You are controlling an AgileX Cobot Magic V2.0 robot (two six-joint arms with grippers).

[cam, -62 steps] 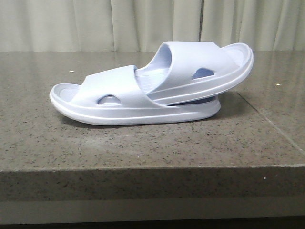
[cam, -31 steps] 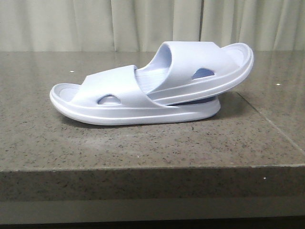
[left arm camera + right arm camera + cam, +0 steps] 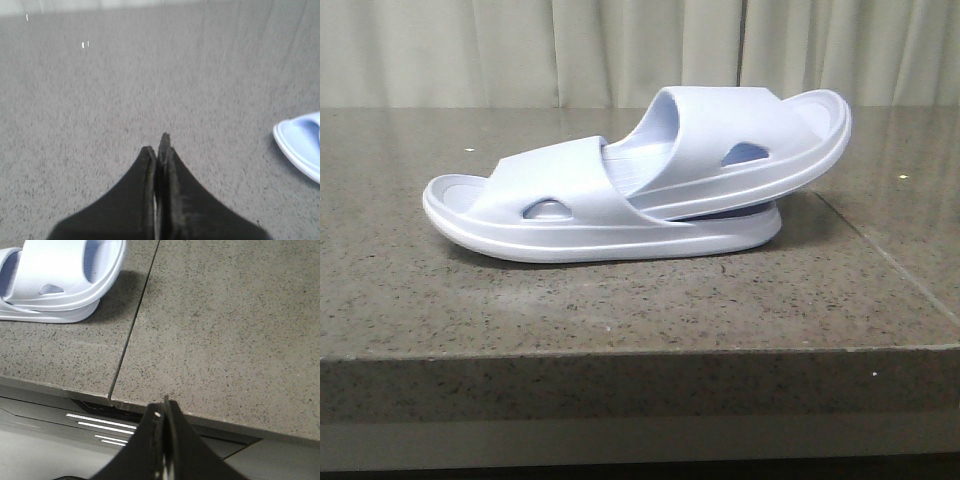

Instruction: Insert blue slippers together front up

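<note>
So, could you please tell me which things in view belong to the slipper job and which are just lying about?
Part of the job:
- lower blue slipper, flat on the stone table
- upper blue slipper, tucked under its strap, tilted
- left claw, shut
- right claw, shut

Lying about:
- nothing; only curtains behind

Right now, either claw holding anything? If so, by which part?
Nothing is held. The left claw and the right claw are both shut and empty, away from the blue slippers, which sit nested on the stone table.
</note>
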